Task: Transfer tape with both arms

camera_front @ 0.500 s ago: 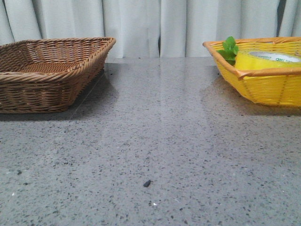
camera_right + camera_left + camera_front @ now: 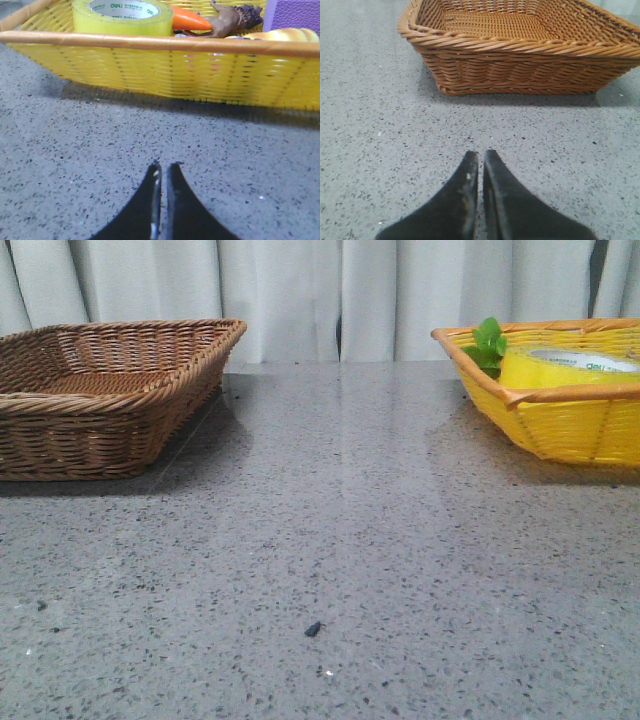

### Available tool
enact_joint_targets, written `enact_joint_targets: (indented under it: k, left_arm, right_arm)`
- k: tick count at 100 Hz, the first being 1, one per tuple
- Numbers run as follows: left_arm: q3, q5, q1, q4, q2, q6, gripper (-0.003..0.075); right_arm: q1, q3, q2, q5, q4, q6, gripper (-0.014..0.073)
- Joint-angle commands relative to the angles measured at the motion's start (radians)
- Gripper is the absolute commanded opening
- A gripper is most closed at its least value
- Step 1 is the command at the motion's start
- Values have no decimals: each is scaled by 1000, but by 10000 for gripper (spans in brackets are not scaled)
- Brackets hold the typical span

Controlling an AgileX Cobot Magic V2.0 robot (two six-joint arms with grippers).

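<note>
Tape [image 2: 122, 16] lies flat in yellow basket [image 2: 165, 70] beside carrot [image 2: 190, 21]. Left gripper [image 2: 480, 159] and right gripper [image 2: 164, 170] both clenched, empty, above table [image 2: 330, 540].

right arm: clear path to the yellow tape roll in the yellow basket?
Probably yes. The right gripper, fingers together, faces the yellow plastic basket across bare counter. The yellow tape roll lies flat by the near rim, top uncovered; the orange carrot sits beside it. It must clear the rim.
</note>
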Motion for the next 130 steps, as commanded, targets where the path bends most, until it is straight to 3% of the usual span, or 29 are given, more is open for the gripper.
enact_joint_targets:
  k: [1, 50, 71, 83, 91, 103, 130]
  left_arm:
    - [9, -46, 4, -12, -29, -3, -21]
    - [9, -46, 4, -12, -29, -3, -21]
    - [9, -53, 4, -5, -29, -3, -21]
    - [9, -126, 4, 23, -29, -3, -21]
    - [9, -199, 4, -69, -29, -7, -21]
    - [9, -246, 4, -348, -29, -7, -21]
    - [9, -284, 4, -380, -29, -7, -21]
  right_arm:
    - [-4, 21, -21, -23, -2, -4, -67]
    - [-4, 21, -21, -25, -4, -4, -67]
    - [-4, 21, -21, -106, -27, -4, -67]
    - [-4, 21, -21, -160, -27, -4, -67]
    - [-4, 21, -21, -204, -25, -4, -67]
    - [-4, 21, -21, -276, 44, -4, -67]
    - [-4, 21, -21, -322, 137, -4, -67]
